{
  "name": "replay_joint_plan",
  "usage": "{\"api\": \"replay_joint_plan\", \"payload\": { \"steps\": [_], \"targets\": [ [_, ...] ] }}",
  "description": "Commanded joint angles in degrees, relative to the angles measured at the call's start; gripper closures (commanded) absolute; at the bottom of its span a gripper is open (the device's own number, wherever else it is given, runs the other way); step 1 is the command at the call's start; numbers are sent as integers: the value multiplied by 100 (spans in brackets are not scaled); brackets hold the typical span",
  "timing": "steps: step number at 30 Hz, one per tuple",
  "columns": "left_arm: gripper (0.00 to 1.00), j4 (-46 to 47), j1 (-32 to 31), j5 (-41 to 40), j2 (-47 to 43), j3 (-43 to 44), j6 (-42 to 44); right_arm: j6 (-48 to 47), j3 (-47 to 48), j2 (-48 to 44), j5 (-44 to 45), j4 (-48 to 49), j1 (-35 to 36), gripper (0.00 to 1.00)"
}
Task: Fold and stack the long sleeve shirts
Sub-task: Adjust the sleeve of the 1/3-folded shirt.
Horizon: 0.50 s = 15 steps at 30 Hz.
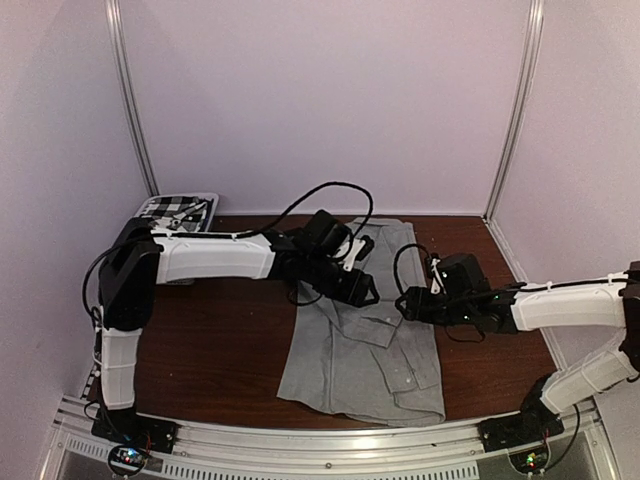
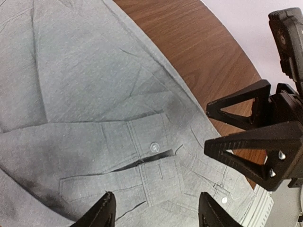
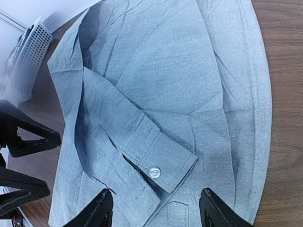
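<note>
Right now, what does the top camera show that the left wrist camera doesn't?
Only the top camera: the basket at the back left holding the checked shirt, and the whole outline of the grey shirt. Both: the grey shirt, the table and the right tool.

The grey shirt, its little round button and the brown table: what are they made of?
The light grey collared shirt looks like soft woven cloth, matte, creased, with a fine weave showing. Its small round pale button glints, so probably plastic. The dark brown table shows streaky grain and a smooth sheen: wood, or maybe a wood-look coating.
</note>
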Motion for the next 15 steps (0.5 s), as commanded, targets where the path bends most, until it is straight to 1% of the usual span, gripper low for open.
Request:
{"api": "replay_joint_plan", "payload": {
  "steps": [1,7,10,15],
  "targets": [
    [39,255,172,-323,-688,-509,-144,-185,23,125,-120,239,-11,35],
    [41,438,500,-389,-1276,-1522,-460,-877,407,432,368,-375,338,35],
    [41,425,500,-373,-1261,-1800,-620,-1010,449,558,458,-467,393,36],
    [41,703,495,-302,-1164,-2133,-1096,-1098,553,704,510,-477,533,36]
  ]
}}
